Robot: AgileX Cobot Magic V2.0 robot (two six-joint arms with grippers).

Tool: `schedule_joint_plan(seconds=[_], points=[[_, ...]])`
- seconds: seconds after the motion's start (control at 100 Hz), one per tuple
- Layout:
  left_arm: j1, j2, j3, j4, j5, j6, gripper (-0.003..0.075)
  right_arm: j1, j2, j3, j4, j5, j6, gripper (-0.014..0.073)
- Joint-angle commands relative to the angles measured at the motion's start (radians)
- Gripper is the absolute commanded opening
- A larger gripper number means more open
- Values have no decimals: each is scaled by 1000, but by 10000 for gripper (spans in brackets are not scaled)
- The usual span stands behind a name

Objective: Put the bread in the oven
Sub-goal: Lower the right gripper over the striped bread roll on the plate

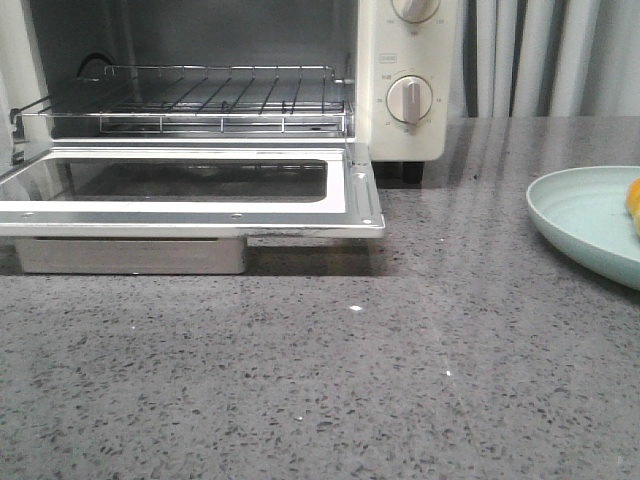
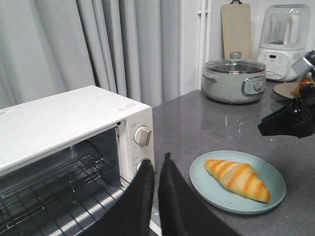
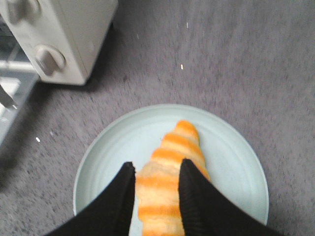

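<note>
You're sitting at the pick-up step: your right gripper (image 3: 156, 183) is still up in the air short of the bread (image 3: 167, 184) on the plate (image 3: 236, 162), jaws apart, so next you're looking at lining up with it, lowering, squeezing, lifting, and heading for the open oven (image 1: 400, 60), while the left gripper (image 2: 155, 179) is idling nearly closed.

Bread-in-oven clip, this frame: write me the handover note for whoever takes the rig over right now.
Right gripper: jaws open, up in the air short of the bread, not yet around it.
Left gripper: jaws nearly closed, empty, raised near the oven.
Bread lies on the pale green plate, on the counter to the right of the oven.
Done: oven door is down, wire rack bare.
Left: line up with the bread, lower to it, close on it, lift, carry it to the rack, release.
</note>
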Motion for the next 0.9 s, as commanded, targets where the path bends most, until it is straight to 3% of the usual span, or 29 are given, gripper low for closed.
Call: schedule_joint_plan(seconds=[0.0, 0.33, 0.56, 0.89], points=[[-8, 1, -48, 31, -57, -5, -20, 1, 52, -45, -10, -27, -14, 192], [-8, 1, -64, 66, -61, -5, -20, 1, 185, -101, 5, 55, -32, 470], [-8, 1, -64, 71, -68, -11, -20, 1, 208, -134, 29, 179, -32, 479], [-8, 1, -64, 71, -87, -11, -20, 1, 448, -401, 70, 498, -91, 479]])
